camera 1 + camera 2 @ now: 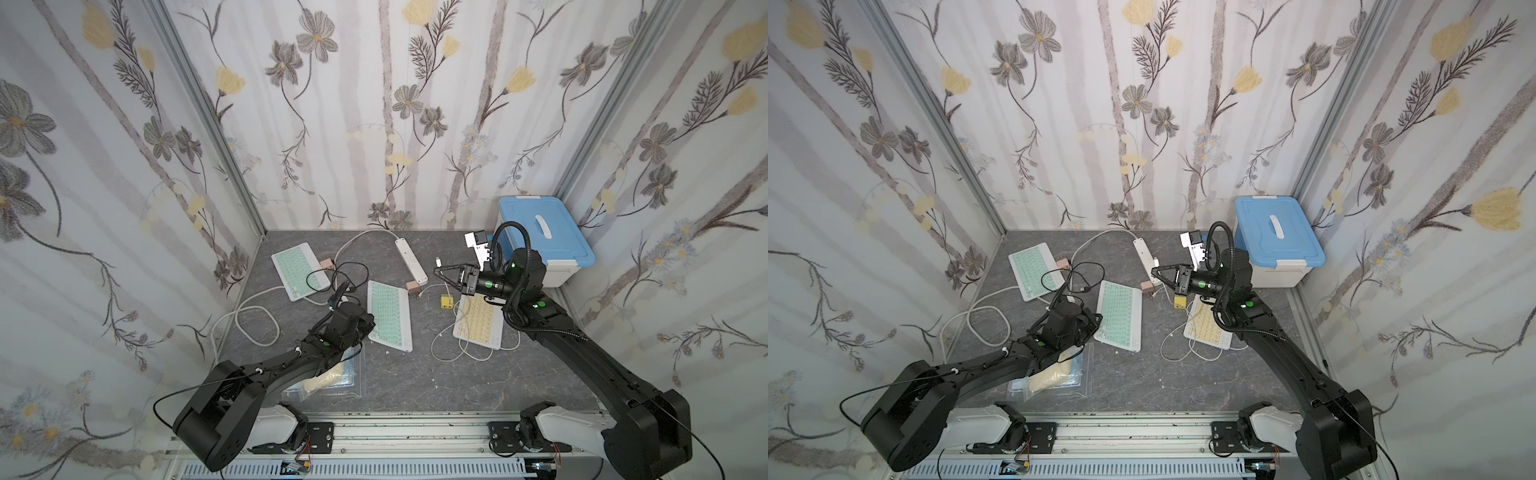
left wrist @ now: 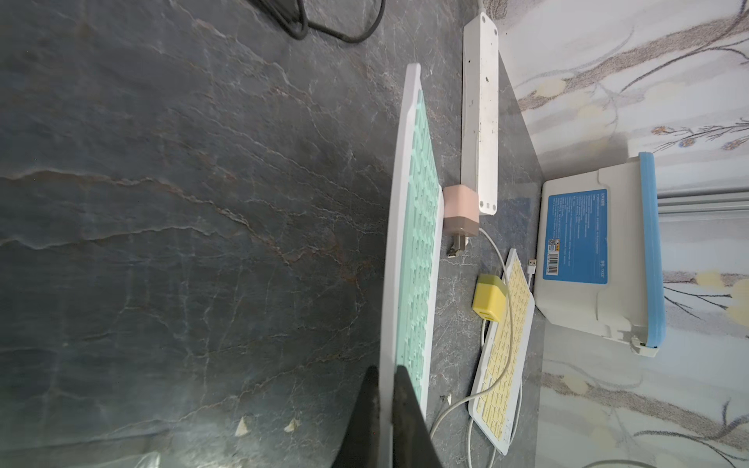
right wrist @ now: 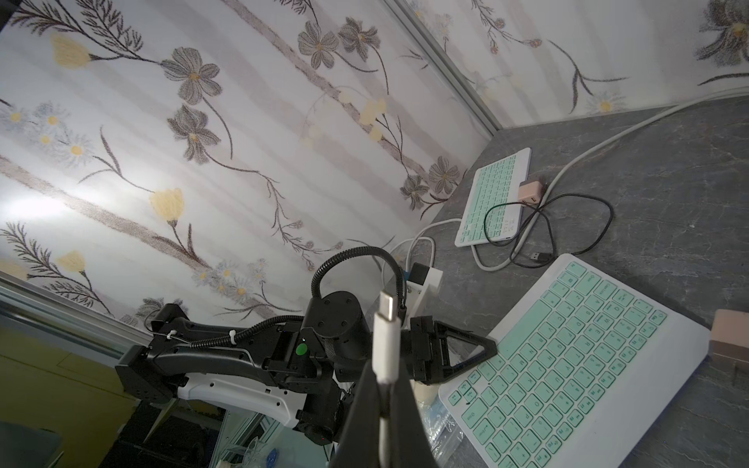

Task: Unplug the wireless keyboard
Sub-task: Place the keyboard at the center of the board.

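Storage box (image 1: 540, 232), white with blue lid, right of centre in a top view; lid was shut, contents unseen. Blue label (image 2: 577, 239) with barcode on its side; print too small to read. Mint keyboard (image 1: 390, 316), lettered keys, lay at frame centre; left gripper (image 2: 385, 372) pinched its white edge. Right gripper (image 3: 385, 370) clamped the white cable plug (image 3: 387, 320), its tip free in the air.

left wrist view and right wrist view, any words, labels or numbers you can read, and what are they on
Nothing can be quoted with certainty.
Blue label on the storage box: rows of white print and a barcode, too blurred to read.
Near mint keyboard: legends on the keys, too small to read reliably.
Yellow keyboard: key legends blurred, unreadable.
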`<state>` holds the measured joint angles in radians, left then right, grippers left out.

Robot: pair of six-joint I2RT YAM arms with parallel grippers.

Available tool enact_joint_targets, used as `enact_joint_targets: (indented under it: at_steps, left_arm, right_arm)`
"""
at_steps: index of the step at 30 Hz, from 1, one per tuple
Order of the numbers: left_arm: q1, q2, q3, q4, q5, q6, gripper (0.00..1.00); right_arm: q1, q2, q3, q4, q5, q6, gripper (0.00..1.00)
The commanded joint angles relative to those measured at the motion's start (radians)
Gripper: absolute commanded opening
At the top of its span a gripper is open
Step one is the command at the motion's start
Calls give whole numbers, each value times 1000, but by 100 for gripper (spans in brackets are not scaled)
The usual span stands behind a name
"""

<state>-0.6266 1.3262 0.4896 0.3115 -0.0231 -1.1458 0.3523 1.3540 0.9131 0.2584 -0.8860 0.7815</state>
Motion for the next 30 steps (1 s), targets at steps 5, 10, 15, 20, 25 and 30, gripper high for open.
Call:
enact_joint_targets:
  at_steps: [5,10,15,20,25,30]
  left_arm:
    - [-20,49,-17,-120,-33,-29,3]
    - [-25,56,-36,-135,-23,-34,32]
    - [-29,55,-37,-176,-42,-42,49]
    - [-54,-84,-36,-86,6,160,55]
    - [-168,-220,16,58,188,489,64]
    - [-219,-195,59,150,298,612,74]
  right_arm:
    - [5,16,-84,-32,83,-56,0]
    - [19,29,-111,-18,85,-56,0]
    - [51,53,-71,-21,87,-54,0]
    - [59,72,-59,43,78,59,0]
    - [48,111,-44,172,43,231,0]
    - [54,132,-54,301,27,373,0]
